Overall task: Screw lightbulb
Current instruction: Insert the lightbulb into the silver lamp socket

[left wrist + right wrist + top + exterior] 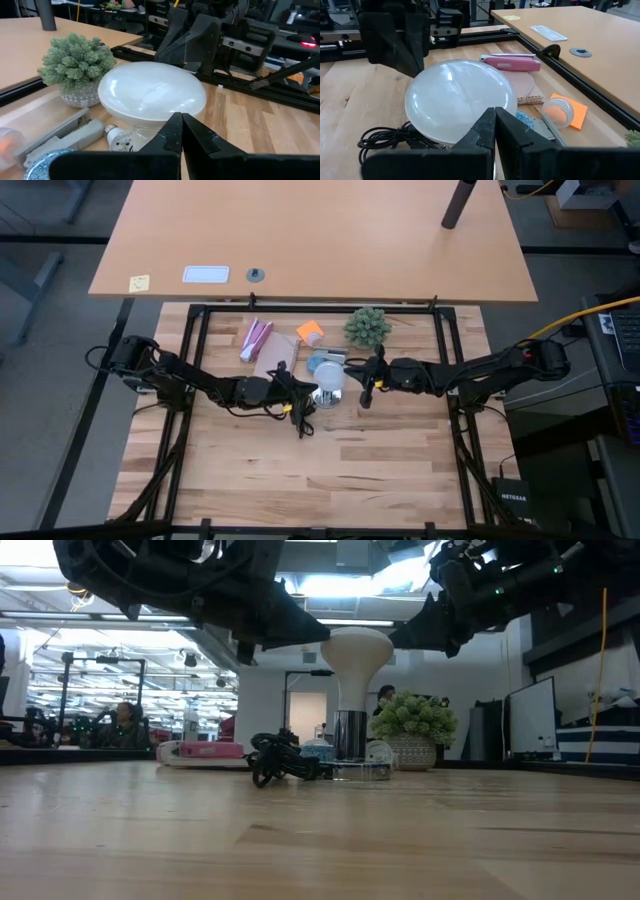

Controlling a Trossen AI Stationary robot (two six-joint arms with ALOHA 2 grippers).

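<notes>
The lightbulb [328,376] stands upright on its silver socket base [350,736] at the centre of the worktop [330,470]. The left end effector [303,392], fingers pressed together, sits just at the bulb's nine o'clock. The right end effector [357,377], likewise closed and empty, flanks it at three o'clock. A green plant [367,327] sits at one o'clock.

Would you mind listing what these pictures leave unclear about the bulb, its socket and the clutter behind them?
- Lightbulb thread: low view shows its neck entering the silver socket, which hides how far it is screwed in.
- Socket: hidden under the bulb's dome in both wrist views.
- Small spare bulb: left wrist view, print too small to read, partly behind the left gripper.
- Black cord: right wrist view, its end is cut off behind the right gripper.
</notes>
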